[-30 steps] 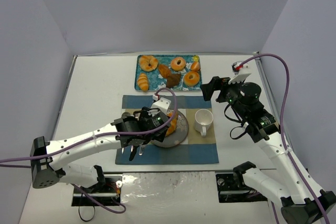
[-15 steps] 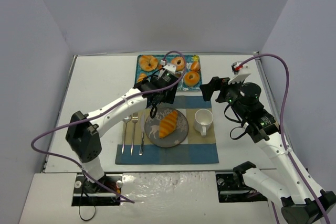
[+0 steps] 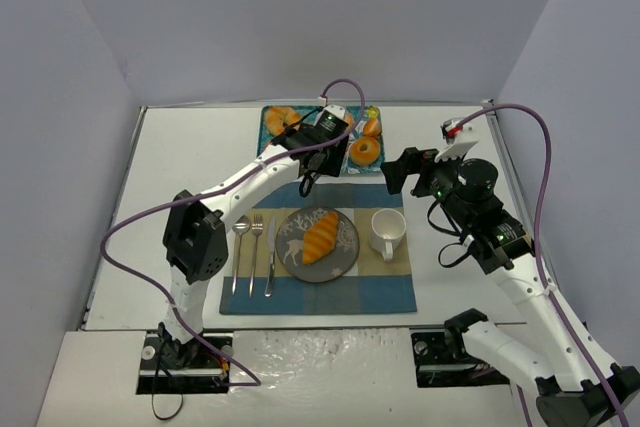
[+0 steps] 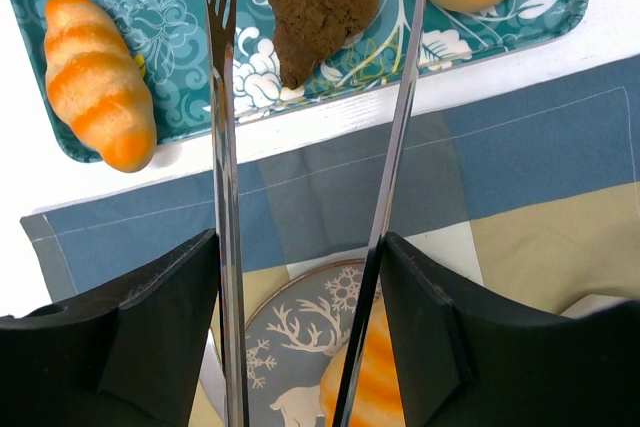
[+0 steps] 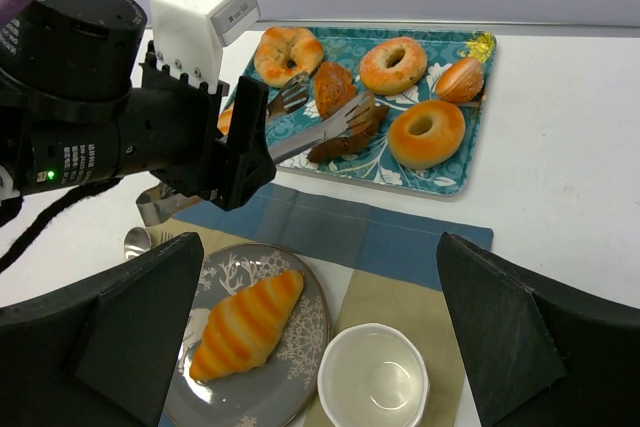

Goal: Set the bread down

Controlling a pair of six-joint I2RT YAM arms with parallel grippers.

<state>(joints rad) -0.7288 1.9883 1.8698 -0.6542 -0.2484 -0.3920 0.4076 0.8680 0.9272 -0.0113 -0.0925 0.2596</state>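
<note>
A striped orange croissant lies on the grey plate on the placemat; it also shows in the right wrist view and at the bottom of the left wrist view. My left gripper is shut on metal tongs, which are spread open and empty, their tips over the teal tray near a dark pastry. My right gripper is open and empty, held above the table to the right of the tray.
The tray holds donuts and other pastries, among them a striped roll. A white cup stands right of the plate. A spoon, fork and knife lie left of it on the blue and beige placemat.
</note>
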